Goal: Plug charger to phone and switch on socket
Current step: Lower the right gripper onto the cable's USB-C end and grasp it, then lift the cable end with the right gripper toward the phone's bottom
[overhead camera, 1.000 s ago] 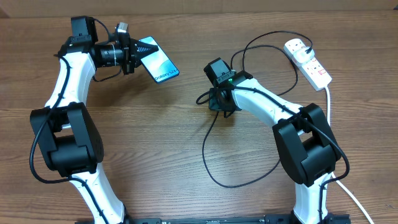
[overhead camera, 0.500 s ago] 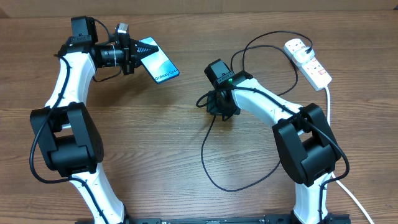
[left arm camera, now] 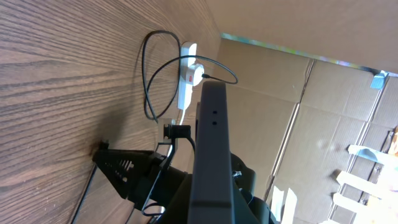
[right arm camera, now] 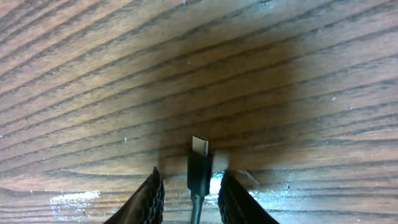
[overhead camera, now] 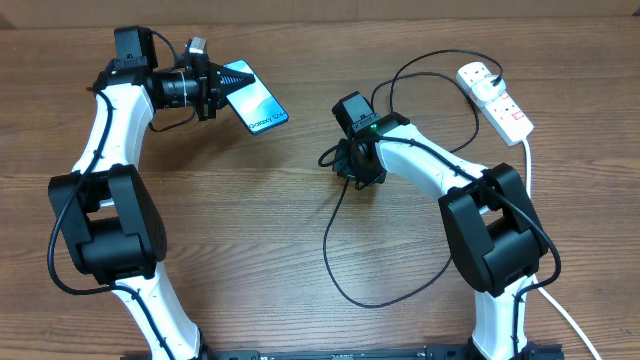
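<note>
I see the left gripper at the far left of the table, clamped on one short end of the phone. The phone is lifted off the wood and tilted. Its blue-teal screen faces up, and the end with the small text points away from the gripper, toward the middle of the table. In the left wrist view the phone shows only its dark edge, running straight out from the camera.

The right gripper is low over the middle of the table, to the right of the phone and well apart from it. In the right wrist view the connector of the charger lies flat on the wood between the two open fingers. The fingers are narrow around it. At their tips I see a thin gap on each side, and they are still closing on it.

From the gripper the black cable makes a wide loop on the table toward me. Then it runs to the socket at the far right, where the white plug sits in its far end. The white cord leaves the near end of the socket.
</note>
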{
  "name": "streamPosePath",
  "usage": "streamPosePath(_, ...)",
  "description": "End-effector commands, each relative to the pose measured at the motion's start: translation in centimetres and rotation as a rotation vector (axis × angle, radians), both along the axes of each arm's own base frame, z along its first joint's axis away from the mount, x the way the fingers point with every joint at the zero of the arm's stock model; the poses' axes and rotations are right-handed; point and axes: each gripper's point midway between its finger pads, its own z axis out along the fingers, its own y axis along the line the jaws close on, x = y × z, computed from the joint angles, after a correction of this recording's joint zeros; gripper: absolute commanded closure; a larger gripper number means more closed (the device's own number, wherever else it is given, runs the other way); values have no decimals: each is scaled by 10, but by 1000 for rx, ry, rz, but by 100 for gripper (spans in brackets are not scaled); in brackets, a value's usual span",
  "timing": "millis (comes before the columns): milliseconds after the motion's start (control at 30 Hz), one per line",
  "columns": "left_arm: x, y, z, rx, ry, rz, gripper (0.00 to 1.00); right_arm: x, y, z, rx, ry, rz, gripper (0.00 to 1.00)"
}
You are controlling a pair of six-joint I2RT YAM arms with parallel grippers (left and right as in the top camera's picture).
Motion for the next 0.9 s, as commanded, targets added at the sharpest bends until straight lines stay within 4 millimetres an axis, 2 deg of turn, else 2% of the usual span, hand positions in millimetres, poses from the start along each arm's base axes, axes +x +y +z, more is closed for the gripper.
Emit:
streamPosePath(0, -2, -5, 15, -29, -52, -34, 96, -4, 0, -16, -3, 41, -11, 78)
streamPosePath(133, -2, -5, 15, -29, -52, -34, 96, -6, 1, -16, 5, 54, -8, 96)
streamPosePath(233, -2, -5, 15, -29, -52, -34, 96, -6, 1, -11, 0, 61, -7, 96)
streamPosePath(300, -2, -5, 15, -29, -52, -34, 96, -1, 6, 1, 19, 39, 46, 96)
streamPosePath(433, -2, -5, 15, -29, -52, -34, 96, 6, 34, 41, 145, -33, 229, 96)
streamPosePath(467, -2, -6, 15, -30, -52, -34, 96, 4, 51, 64, 239, -74, 319, 96)
streamPosePath(600, -2, -6, 15, -29, -55, -35, 96, -5, 77, 107, 445, -139, 497, 96)
streamPosePath(867, -3, -6, 17, -35, -86, -51, 96, -36, 93, 185, 852, -206, 754, 96)
